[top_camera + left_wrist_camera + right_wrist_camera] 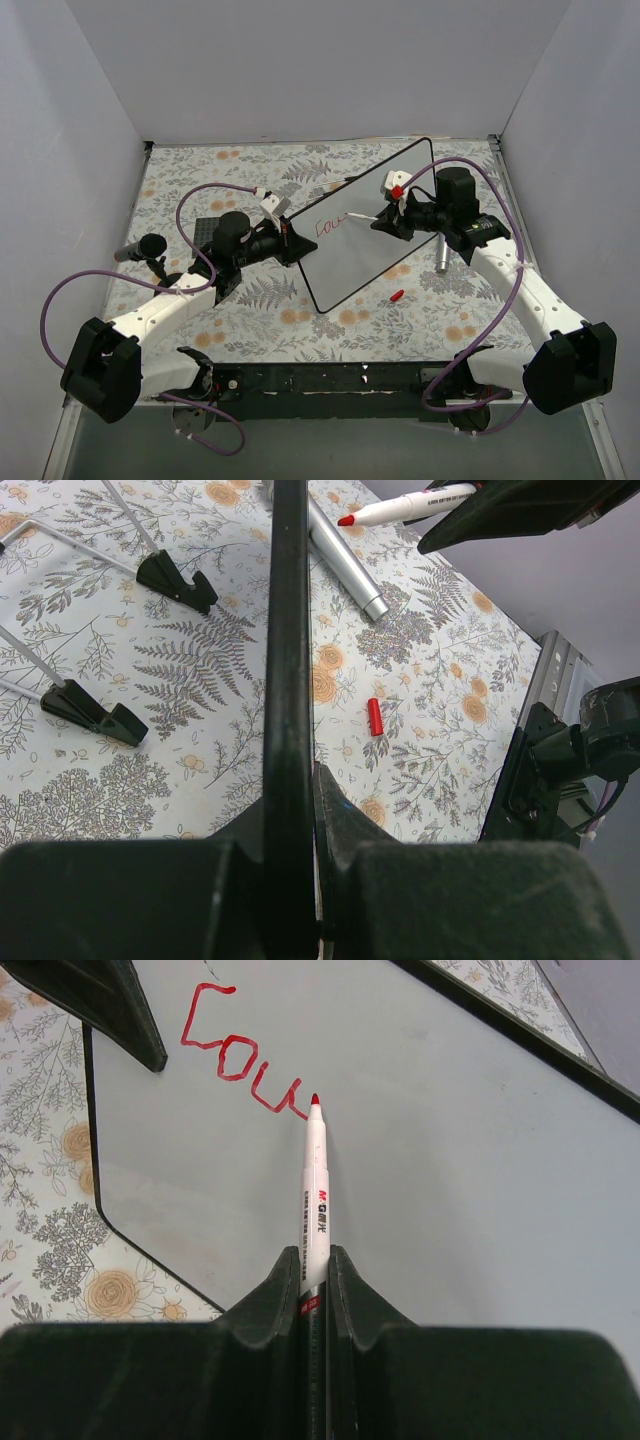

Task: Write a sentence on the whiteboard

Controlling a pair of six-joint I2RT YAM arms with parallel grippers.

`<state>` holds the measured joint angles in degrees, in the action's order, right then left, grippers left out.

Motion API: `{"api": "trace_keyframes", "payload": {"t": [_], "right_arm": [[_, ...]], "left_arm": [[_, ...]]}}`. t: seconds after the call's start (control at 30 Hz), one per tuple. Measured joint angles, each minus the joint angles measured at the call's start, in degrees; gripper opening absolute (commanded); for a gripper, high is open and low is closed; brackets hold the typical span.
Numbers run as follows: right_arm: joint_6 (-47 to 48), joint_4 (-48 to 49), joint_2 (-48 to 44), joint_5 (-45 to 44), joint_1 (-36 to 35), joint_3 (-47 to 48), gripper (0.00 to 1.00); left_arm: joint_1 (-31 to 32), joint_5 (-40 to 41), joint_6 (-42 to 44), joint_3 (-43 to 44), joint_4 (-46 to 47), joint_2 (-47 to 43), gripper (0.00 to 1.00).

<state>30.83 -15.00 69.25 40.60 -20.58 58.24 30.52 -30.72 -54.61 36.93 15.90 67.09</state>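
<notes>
The whiteboard (375, 235) stands tilted on the table, propped on its black feet (176, 580). My left gripper (293, 241) is shut on its left edge, which shows edge-on as a black bar (288, 660) between the fingers of the left gripper (300, 785). My right gripper (314, 1260) is shut on a white marker (317, 1185) with a red tip. The tip rests at the end of the sentence (240, 1055), which reads "Cou" in red, also seen from above as the sentence (328, 225). From above, the right gripper (388, 219) hovers over the board's upper middle.
A red marker cap (397, 295) lies on the floral tablecloth below the board's right corner, also visible as the cap (375, 717). A silver cylinder (441, 254) lies by the right arm. A black handle-like object (140, 248) sits at the far left. Grey walls enclose the table.
</notes>
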Motion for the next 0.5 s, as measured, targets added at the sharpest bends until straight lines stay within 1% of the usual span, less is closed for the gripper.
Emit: {"api": "trace_keyframes", "payload": {"t": [0.5], "right_arm": [[0.9, 0.1, 0.2, 0.1, 0.3, 0.0, 0.01]], "left_arm": [[0.0, 0.0, 0.0, 0.0, 0.0, 0.0, 0.0]]}}
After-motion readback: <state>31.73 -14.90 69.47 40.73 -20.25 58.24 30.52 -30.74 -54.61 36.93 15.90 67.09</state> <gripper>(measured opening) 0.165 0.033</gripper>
